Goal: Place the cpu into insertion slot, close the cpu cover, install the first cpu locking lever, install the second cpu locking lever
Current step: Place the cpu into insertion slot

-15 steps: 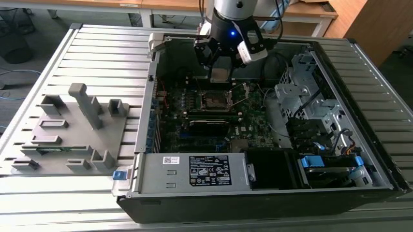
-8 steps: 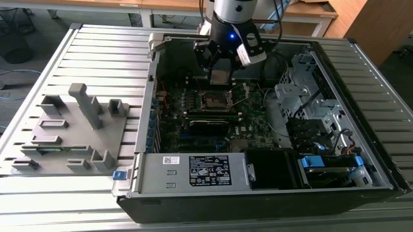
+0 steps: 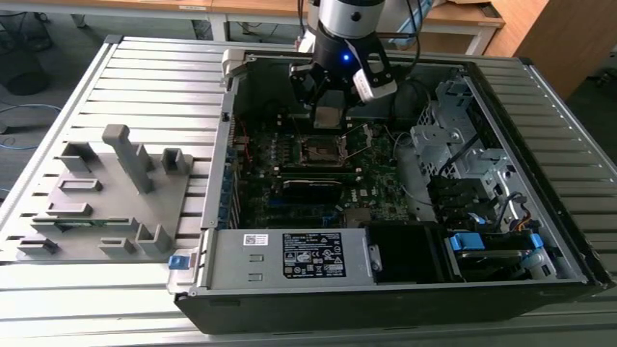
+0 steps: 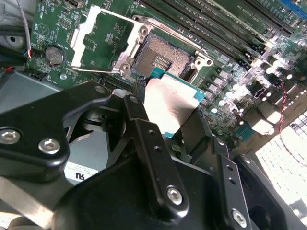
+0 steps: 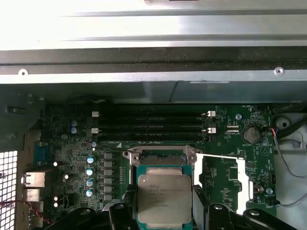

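One cpu (image 4: 170, 103) is clamped between two fingers (image 4: 144, 139) near one uncovered insertion slot (image 4: 163, 55).

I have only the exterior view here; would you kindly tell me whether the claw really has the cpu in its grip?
Observer: Yes. In the second wrist view the claw is shut on the cpu, gripping it by two opposite edges with its silvery top showing.
Operator: Thank you. Is the insertion slot free to receive it?
Observer: The insertion slot is bare, its contact field uncovered, and the cpu hangs clear of it.
Operator: And how does the cpu cover stand?
Observer: The cpu cover lies folded open beside the slot, with green board showing through its window.
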Robot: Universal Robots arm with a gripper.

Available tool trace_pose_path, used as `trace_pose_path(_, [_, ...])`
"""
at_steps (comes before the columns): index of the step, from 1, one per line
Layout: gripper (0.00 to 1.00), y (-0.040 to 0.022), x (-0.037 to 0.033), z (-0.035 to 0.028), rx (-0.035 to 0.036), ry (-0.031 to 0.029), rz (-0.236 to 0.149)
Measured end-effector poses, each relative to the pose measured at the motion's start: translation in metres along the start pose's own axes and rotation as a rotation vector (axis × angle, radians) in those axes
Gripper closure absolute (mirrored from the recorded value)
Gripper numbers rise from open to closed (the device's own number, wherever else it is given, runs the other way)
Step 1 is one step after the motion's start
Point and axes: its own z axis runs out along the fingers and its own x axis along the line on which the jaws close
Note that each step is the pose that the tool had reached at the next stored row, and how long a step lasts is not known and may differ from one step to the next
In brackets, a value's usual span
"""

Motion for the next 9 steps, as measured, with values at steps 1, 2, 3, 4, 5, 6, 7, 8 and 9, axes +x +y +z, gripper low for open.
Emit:
trace_pose_path(1, [0.46,0.0,0.0,0.0006,-0.0002,-0.0001,0.0])
trace_pose_path(2, [0.46,-0.0001,0.0,0.0012,0.0001,0.0001,0.0])
trace_pose_path(3, [0.46,-0.0002,0.0,0.002,0.0003,0.0002,0.0])
trace_pose_path(4, [0.46,-0.0003,-0.0001,0.0029,0.0001,0.0001,0.0])
trace_pose_path(5, [0.46,-0.0004,-0.0001,0.0037,0.0001,0.0001,0.0])
trace_pose_path(6, [0.46,-0.0004,-0.0001,0.0045,0.0001,0.0001,0.0])
trace_pose_path(7, [0.46,-0.0005,-0.0001,0.005,0.0002,0.0001,0.0])
trace_pose_path(8, [0.46,-0.0005,-0.0001,0.0052,0.0003,0.0002,0.0])
trace_pose_path(9, [0.46,-0.0005,-0.0001,0.0052,0.0004,0.0002,0.0])
